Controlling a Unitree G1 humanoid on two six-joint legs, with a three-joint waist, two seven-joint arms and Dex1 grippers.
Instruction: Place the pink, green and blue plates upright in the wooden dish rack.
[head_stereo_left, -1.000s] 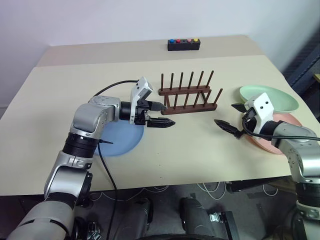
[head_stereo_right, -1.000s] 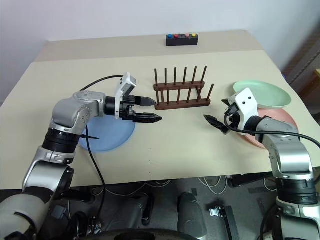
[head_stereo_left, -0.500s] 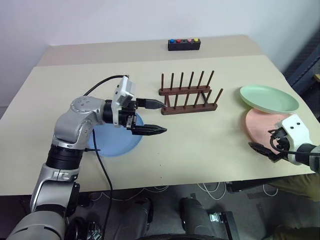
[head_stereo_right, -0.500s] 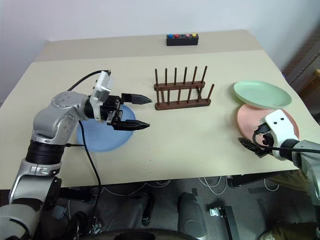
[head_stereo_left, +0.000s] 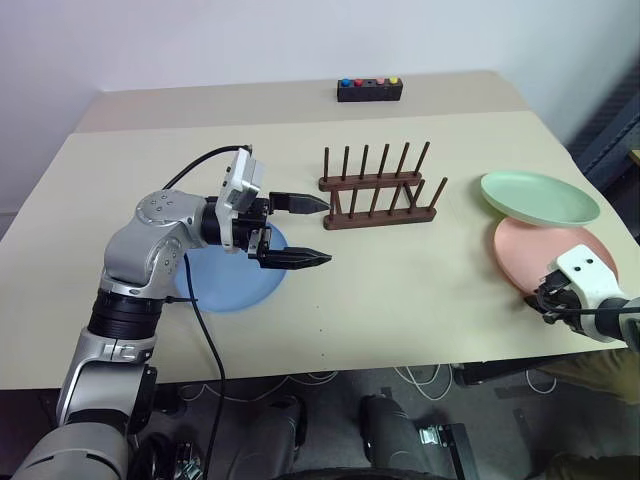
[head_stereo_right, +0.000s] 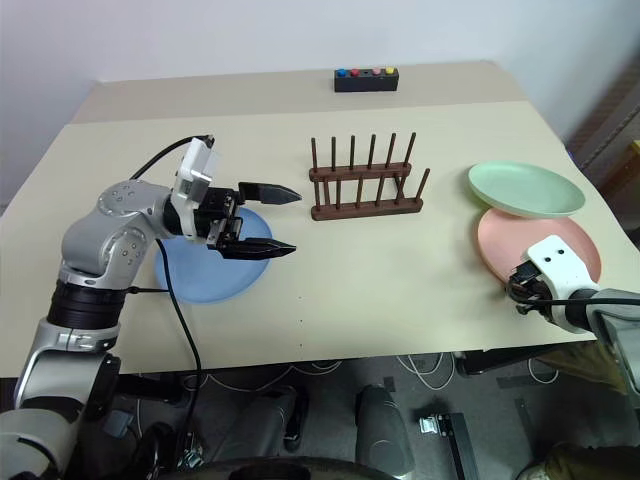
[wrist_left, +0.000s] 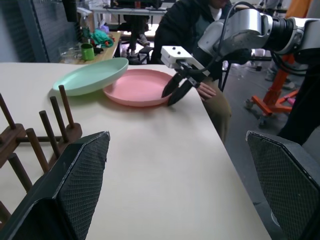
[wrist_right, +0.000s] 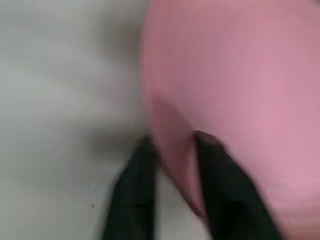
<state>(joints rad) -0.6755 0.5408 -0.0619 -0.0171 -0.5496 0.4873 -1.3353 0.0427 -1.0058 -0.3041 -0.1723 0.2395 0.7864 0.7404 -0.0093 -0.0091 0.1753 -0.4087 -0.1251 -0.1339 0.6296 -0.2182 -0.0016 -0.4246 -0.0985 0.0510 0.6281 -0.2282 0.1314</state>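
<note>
From the head camera, the wooden dish rack (head_stereo_left: 380, 187) stands mid-tabletop (head_stereo_left: 400, 290), empty; the left pincer (head_stereo_left: 308, 231) hangs wide open above the blue plate (head_stereo_left: 232, 280). Left wrist view: green plate (wrist_left: 91, 76) overlaps pink plate (wrist_left: 136, 87). Right wrist view: right pincer (wrist_right: 172, 187) is closing on the pink rim; then lift slowly, sliding clear of the green.
</note>
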